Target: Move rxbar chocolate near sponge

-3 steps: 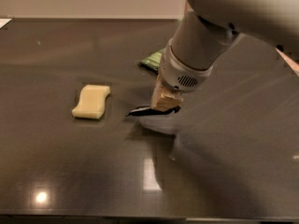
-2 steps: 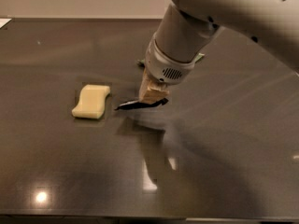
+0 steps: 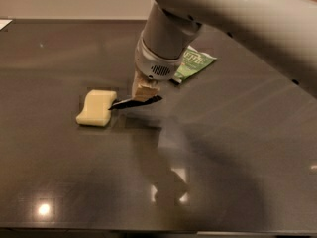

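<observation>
Dark glossy table (image 3: 54, 177): I'm opening my gripper (image 3: 145, 95) to release the rxbar chocolate (image 3: 132, 102), its tip hanging just beside the sponge (image 3: 96, 107); green chip bag (image 3: 195, 63) lying behind.

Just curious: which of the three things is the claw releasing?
The black rxbar chocolate, being released by the gripper beside the sponge; sponge and green bag lie free.

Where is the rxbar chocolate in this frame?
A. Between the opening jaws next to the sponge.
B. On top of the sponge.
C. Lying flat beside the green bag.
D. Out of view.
A: the gripper, close beside the sponge, has its jaws opening around the rxbar chocolate, while the green bag lies farther back on the table.
</observation>
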{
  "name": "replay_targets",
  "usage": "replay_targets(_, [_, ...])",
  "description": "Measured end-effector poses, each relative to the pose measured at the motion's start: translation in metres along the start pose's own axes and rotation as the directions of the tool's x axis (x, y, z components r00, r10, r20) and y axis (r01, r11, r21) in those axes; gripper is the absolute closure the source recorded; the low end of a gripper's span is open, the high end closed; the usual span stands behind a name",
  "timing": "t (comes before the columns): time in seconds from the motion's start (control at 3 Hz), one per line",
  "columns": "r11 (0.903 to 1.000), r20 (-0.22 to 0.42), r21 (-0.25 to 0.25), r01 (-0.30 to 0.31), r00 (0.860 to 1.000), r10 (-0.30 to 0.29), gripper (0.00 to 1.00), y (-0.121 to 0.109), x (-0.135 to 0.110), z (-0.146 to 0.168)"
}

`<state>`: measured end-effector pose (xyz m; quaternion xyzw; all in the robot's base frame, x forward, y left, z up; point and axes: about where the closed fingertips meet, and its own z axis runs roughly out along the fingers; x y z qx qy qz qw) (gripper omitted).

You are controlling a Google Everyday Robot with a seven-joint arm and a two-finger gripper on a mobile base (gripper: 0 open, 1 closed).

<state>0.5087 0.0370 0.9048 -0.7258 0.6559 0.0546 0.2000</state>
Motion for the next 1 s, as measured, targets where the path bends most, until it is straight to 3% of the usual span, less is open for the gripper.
replay_targets(0.67, [1.0000, -0.001, -0.002, 0.008, 1.000, -0.008, 0.11, -0.0110, -0.0056, 0.0142])
replay_targets(1.0, [1.0000, -0.002, -0.002, 0.010, 1.000, -0.010, 0.00, -0.0105, -0.0063, 0.0142])
